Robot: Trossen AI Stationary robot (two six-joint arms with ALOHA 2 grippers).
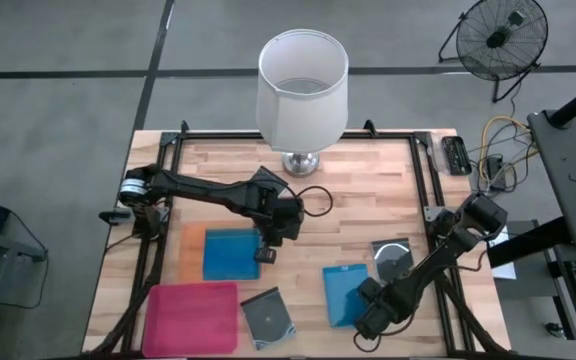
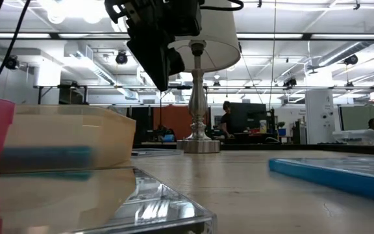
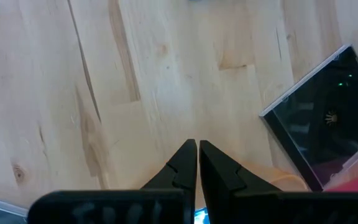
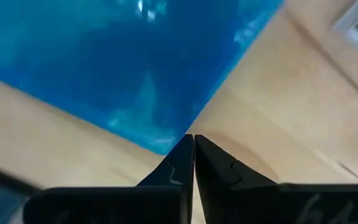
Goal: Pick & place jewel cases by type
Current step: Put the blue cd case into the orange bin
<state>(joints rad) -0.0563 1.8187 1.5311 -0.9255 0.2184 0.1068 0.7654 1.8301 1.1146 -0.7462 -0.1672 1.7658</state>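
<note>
A blue jewel case (image 1: 231, 255) lies flat in the orange tray (image 1: 193, 240). A second blue case (image 1: 346, 293) lies on the table. One grey-transparent case with a disc (image 1: 268, 318) lies near the front edge, another (image 1: 393, 258) toward the right. My left gripper (image 3: 197, 146) is shut and empty. It hangs above the bare wood by the orange tray's right edge, raised off the table in the low view (image 2: 154, 58). My right gripper (image 4: 193, 138) is shut, low at the near corner of the blue case on the table (image 4: 135, 62). My right gripper's shut fingertips stand at the near corner (image 4: 166, 146) of the blue case on the table, slanting down from the table's right. Whether they touch the case, I cannot tell.
The magenta-pink tray (image 1: 193, 315) sits at the near left, beside the grey case. A lamp with a white shade (image 1: 302, 90) stands at the far middle on its metal base (image 1: 301, 163), a black cord looping beside it. Another grey case lies between the orange tray and the lamp.
</note>
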